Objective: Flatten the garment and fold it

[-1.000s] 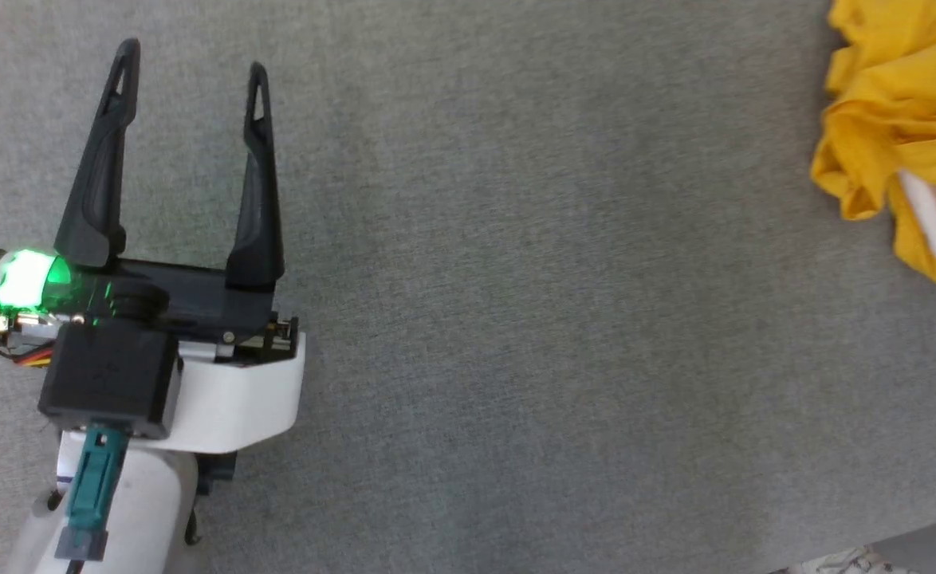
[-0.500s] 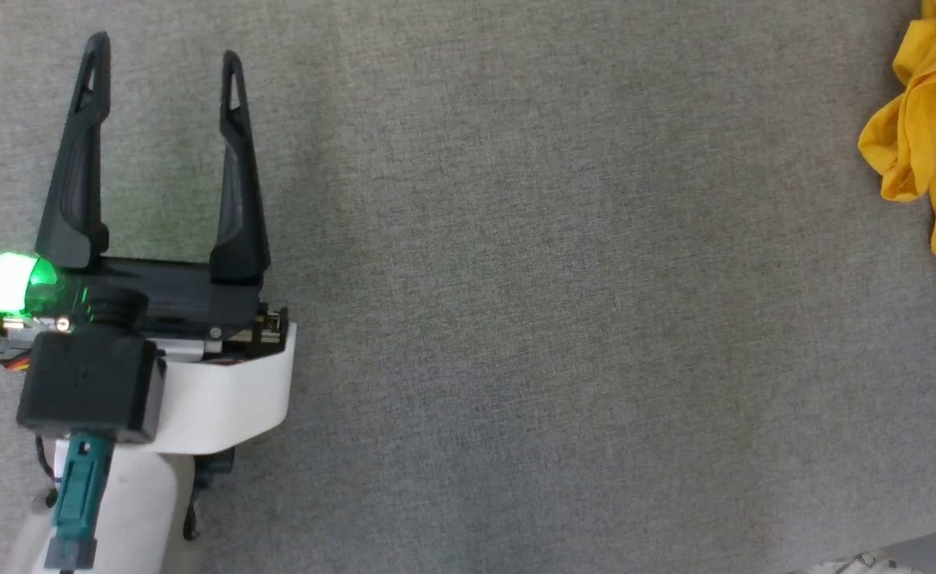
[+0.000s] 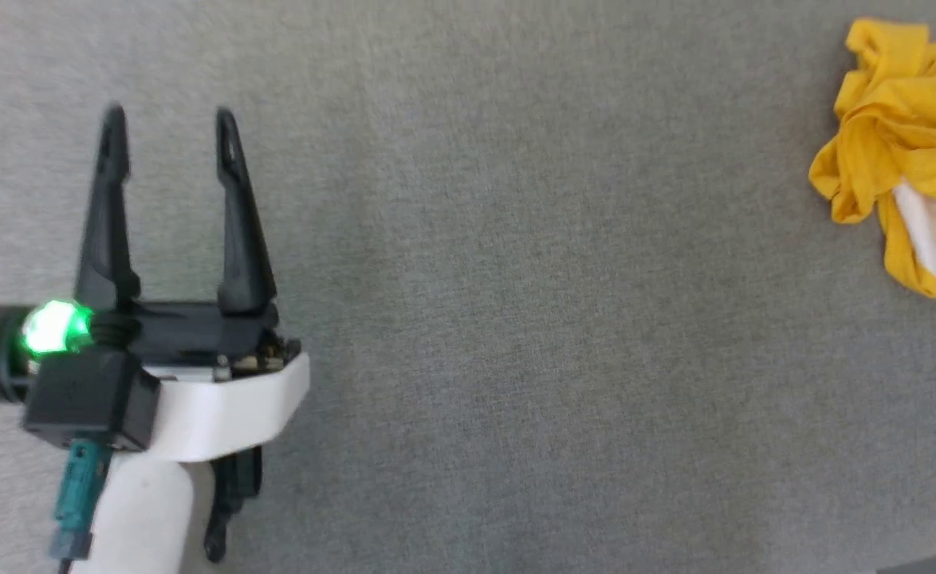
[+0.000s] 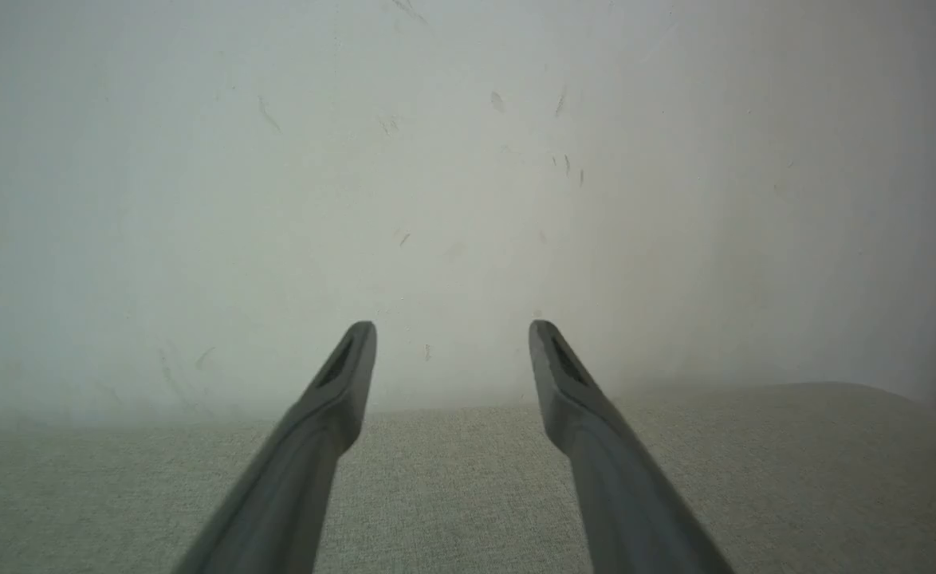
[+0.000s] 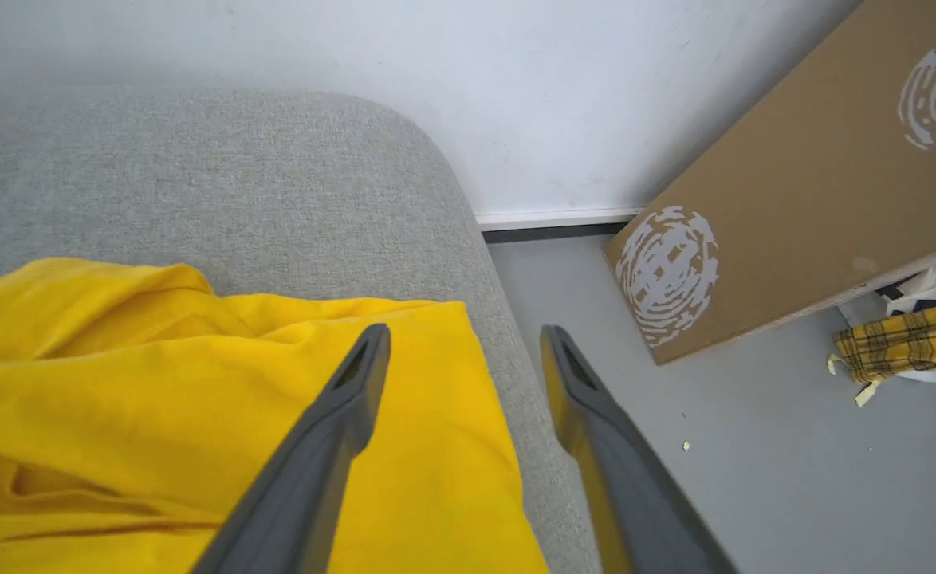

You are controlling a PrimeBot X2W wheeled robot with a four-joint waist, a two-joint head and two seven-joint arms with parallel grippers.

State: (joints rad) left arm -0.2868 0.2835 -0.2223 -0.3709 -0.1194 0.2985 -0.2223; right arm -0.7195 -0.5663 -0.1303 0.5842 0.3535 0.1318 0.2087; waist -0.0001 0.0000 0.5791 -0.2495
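Garment (image 3: 906, 151) bunched at edge of grey cushion (image 3: 516, 319) — cardboard panel (image 5: 803, 191) leaning beyond.

Head camera stares straight down on the grey pad (image 3: 516, 319). Left wrist looks low towards the wall (image 4: 436, 159); right wrist hangs close over the shirt (image 5: 197, 383), shared with head.

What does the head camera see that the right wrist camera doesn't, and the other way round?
Head view: the left end effector, open and holding nothing, with a green light at its base. Right wrist view: the right end effector, open by the edge of the shirt, plus a cardboard box, a plaid cloth and the floor. Both: the crumpled yellow shirt on the grey cushion.
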